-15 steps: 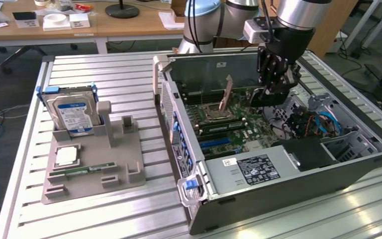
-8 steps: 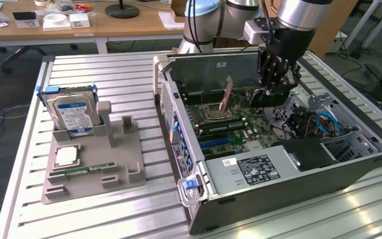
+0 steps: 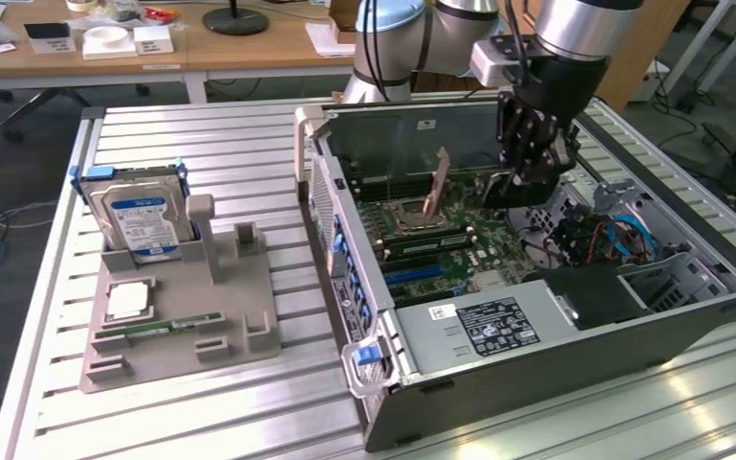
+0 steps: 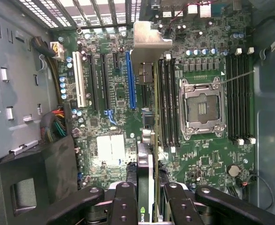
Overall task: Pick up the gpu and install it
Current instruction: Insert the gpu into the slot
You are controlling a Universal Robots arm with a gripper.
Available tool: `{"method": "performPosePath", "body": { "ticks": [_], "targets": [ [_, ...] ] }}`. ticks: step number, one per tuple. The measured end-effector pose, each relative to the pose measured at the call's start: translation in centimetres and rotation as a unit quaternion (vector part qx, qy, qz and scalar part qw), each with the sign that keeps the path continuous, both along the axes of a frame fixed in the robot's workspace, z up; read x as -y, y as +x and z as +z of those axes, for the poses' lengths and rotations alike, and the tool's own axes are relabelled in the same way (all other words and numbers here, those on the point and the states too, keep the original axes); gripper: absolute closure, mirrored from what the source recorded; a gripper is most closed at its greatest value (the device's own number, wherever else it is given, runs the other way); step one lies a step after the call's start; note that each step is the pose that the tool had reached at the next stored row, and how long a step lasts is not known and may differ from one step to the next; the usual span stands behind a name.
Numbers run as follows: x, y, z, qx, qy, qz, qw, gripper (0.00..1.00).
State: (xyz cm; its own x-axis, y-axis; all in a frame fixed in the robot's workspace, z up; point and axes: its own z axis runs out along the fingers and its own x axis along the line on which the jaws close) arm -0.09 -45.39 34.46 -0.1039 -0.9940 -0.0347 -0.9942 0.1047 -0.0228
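Observation:
The gpu hangs inside the open computer case, just above the green motherboard, with its metal end bracket showing. My gripper is shut on it from above. In the wrist view the gpu appears edge-on between my black fingers, and its silver end bracket points toward the case's rear wall. The card sits over the strip between the long blue slot and the black memory slots. I cannot tell whether its lower edge touches the board.
A grey holder at the exterior view's left carries a silver hard drive, a processor chip and a green memory stick. Inside the case are the processor socket, a power supply and loose cables.

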Motion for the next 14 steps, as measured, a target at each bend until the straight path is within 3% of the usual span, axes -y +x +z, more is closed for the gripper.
{"method": "performPosePath", "body": {
  "ticks": [14],
  "targets": [
    [0.41,-0.05,0.00,0.0000,0.0000,0.000,1.0000,0.73]
  ]
}}
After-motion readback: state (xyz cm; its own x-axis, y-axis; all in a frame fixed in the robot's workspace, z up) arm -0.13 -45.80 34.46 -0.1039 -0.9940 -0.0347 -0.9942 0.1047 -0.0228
